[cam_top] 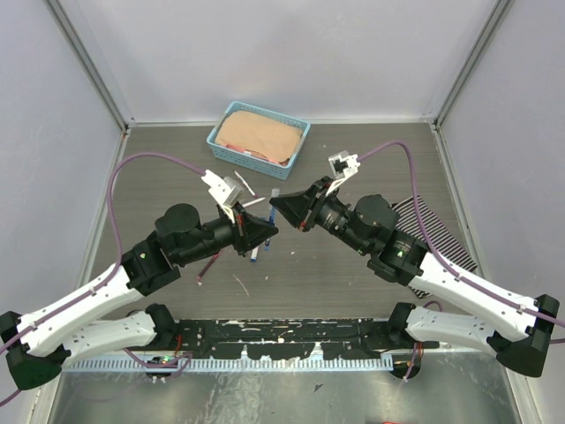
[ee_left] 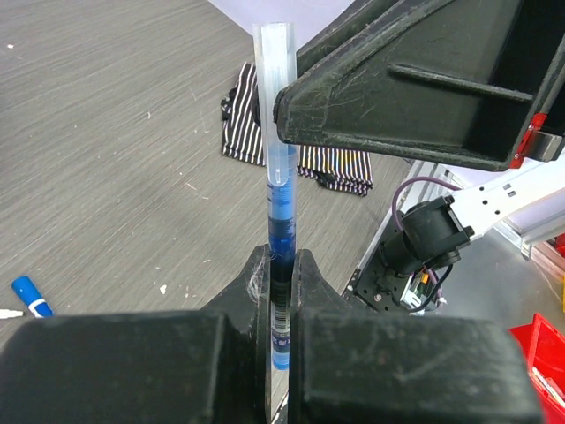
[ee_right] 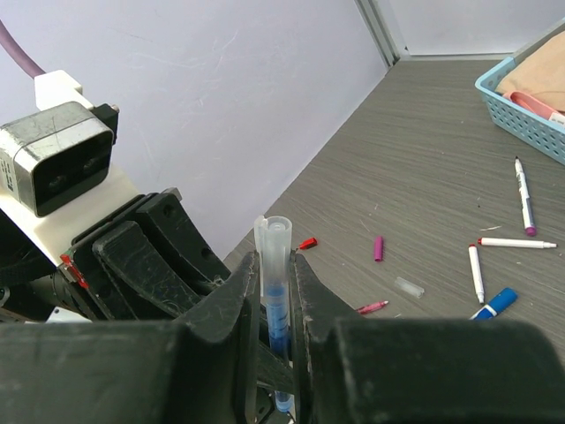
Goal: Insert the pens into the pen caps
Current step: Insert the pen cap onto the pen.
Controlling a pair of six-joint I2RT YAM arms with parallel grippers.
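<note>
Blue pen (ee_left: 282,221) sits clamped in the left gripper (ee_left: 281,265). The right gripper (ee_right: 275,269) pinches a clear cap (ee_right: 272,238) over its tip.

walls (cam_top: 265,53): plain pale lilac | table (cam_top: 291,283): grey wood-grain | corner posts (cam_top: 89,60): metal | light: even

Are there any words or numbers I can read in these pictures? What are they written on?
No words or numbers can be read anywhere.
Blue pen: tiny dark marks like a barcode on its barrel, too small to read.
Clear cap: no writing shows on it.
Basket: something red and white lies inside, too blurred to tell if it has letters.
</note>
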